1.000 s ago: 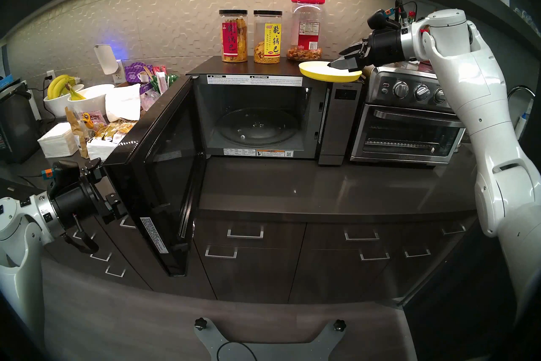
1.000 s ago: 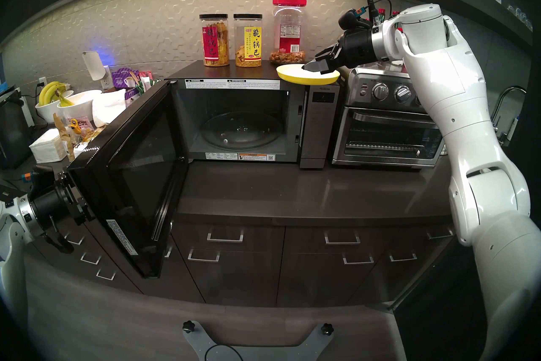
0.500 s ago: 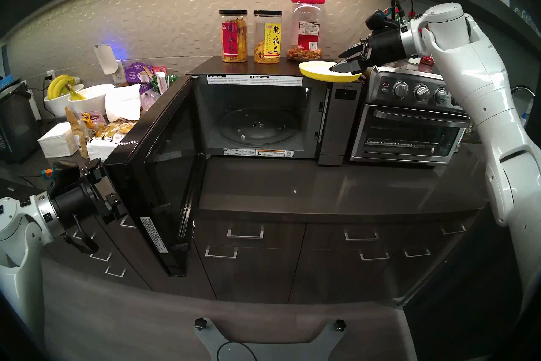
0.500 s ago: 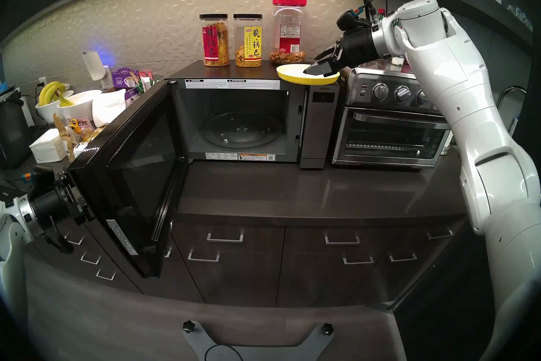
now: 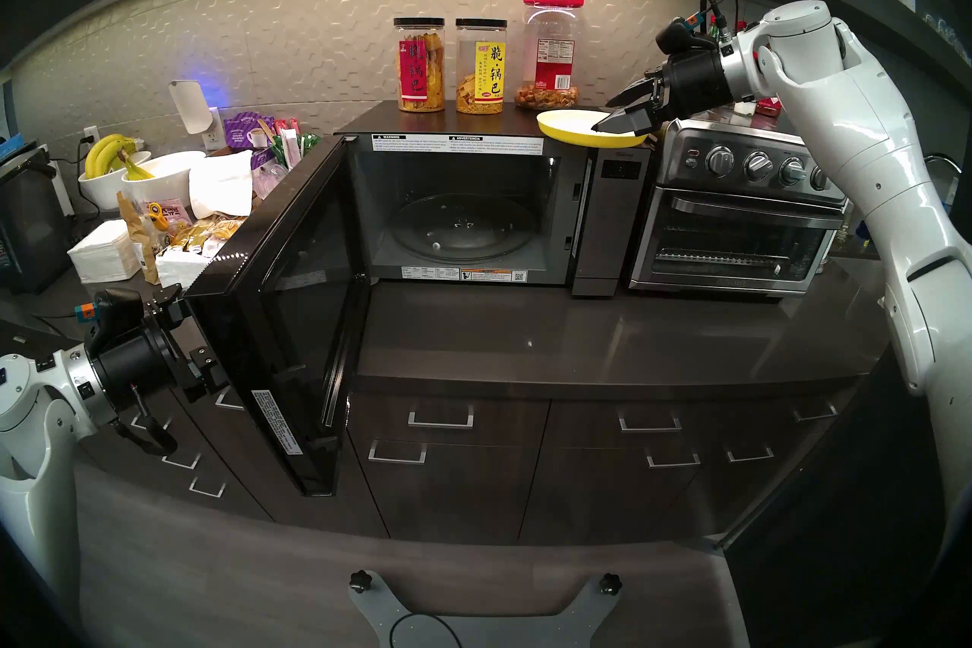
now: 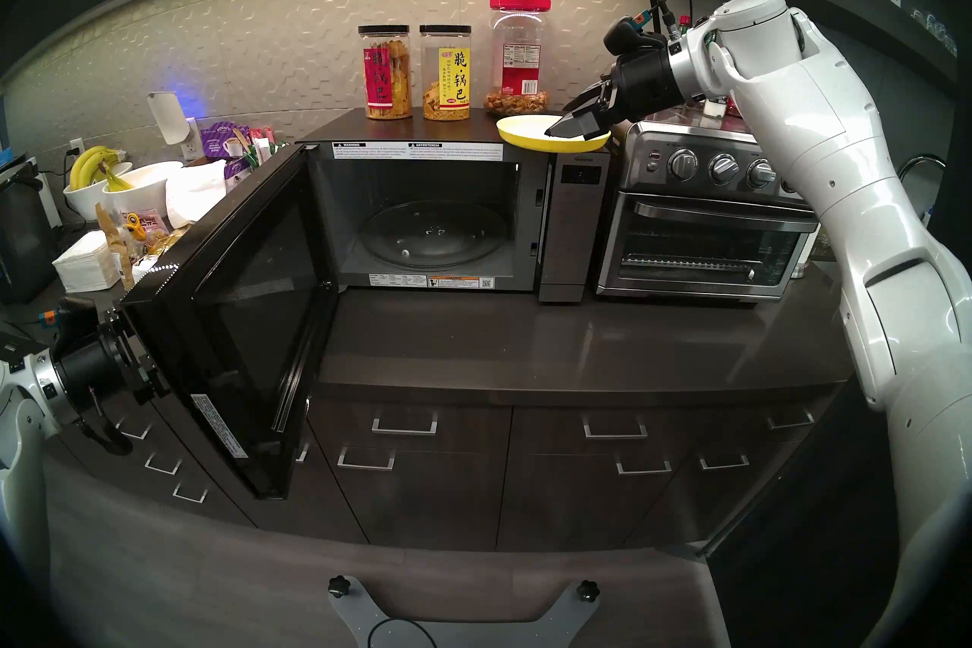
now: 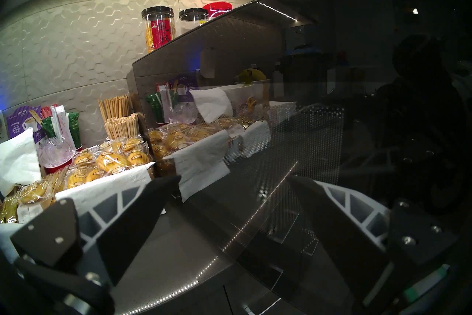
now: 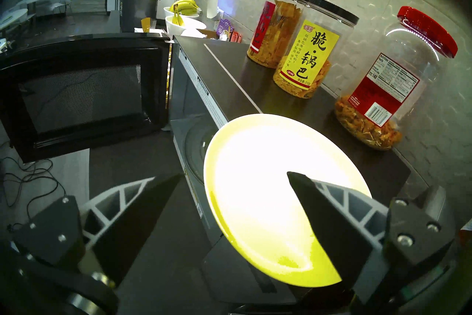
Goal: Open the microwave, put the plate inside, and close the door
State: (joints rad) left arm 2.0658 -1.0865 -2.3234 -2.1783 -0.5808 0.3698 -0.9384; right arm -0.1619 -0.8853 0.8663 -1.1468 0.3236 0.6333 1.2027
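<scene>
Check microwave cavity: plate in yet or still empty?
Empty. Only the glass turntable shows inside the microwave; the plate sits on its top, overhanging the front right corner.

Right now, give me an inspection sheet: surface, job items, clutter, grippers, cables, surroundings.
Surface: dark countertop, bare in front of the microwave.
Job's things: door swung wide open; glass turntable bare; yellow plate on the microwave's top right corner, overhanging the front edge.
Clutter: three snack jars on the microwave top; banana bowls, napkins and snack packets at left; toaster oven at right.
Grippers: right gripper open, one finger over the plate, not gripping; left gripper open beside the door's outer glass.
Cables: loose cords on the floor.
Surroundings: wall cabinets, drawers below.
</scene>
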